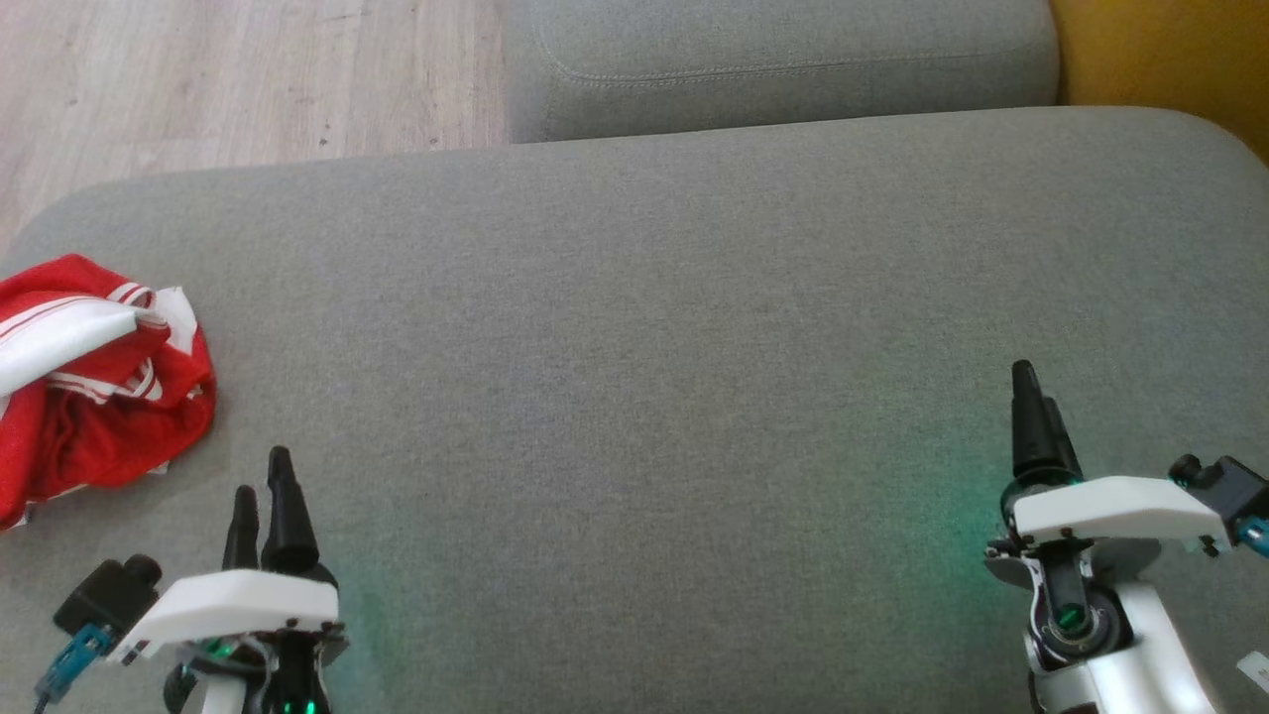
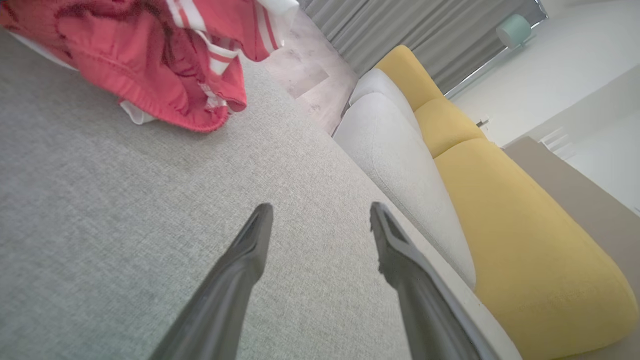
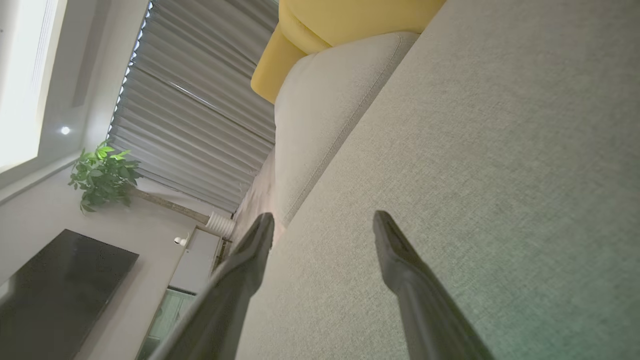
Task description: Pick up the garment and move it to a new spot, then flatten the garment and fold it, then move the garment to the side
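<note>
The garment (image 1: 94,382) is a crumpled red piece with white stripes, lying at the far left edge of the grey cushion (image 1: 634,327). In the left wrist view the garment (image 2: 150,55) sits at the top left, ahead of the fingers. My left gripper (image 1: 263,476) stands open at the lower left, just right of the garment and apart from it, with nothing between its fingers (image 2: 250,250). My right gripper (image 1: 1036,387) hovers open at the lower right, far from the garment, above bare cushion (image 3: 500,150).
A second grey cushion (image 1: 773,59) lies beyond the far edge, with yellow upholstery (image 1: 1170,50) at the top right. Wooden floor (image 1: 248,79) shows at the top left. A wide bare stretch of cushion lies between the two grippers.
</note>
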### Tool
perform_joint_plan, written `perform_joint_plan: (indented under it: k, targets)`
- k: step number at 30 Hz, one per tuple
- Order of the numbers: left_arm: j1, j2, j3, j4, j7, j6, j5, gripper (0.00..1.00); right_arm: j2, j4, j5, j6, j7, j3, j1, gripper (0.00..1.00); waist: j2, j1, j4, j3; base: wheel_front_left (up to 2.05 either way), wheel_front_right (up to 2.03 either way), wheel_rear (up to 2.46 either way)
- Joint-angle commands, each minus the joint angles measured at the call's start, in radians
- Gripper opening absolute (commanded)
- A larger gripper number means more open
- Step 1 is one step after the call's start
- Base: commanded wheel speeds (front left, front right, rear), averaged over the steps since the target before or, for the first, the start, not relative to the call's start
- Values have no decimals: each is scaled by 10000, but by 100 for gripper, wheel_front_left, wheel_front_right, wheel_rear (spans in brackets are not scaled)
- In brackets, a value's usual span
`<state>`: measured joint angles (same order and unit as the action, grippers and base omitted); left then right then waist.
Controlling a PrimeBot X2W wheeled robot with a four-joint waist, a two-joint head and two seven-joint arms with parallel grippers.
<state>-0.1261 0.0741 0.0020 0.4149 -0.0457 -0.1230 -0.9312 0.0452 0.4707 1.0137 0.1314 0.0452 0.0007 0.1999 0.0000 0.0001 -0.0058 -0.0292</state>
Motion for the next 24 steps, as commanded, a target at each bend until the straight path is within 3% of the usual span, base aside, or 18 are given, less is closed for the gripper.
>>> perform_joint_plan:
  k: [1, 24]
  targets:
    - [-630, 234, 110, -250, -151, -2, 334, 100, 66, -247, -308, -3, 146, 189, 721, 100, 0, -1, -1, 2, 0, 0, 0]
    - [-865, 383, -232, 334, -826, 76, 3351, 100, 34, 419, -3501, -5, 824, 527, 1185, 100, 0, -1, -11, 42, 0, 0, 0]
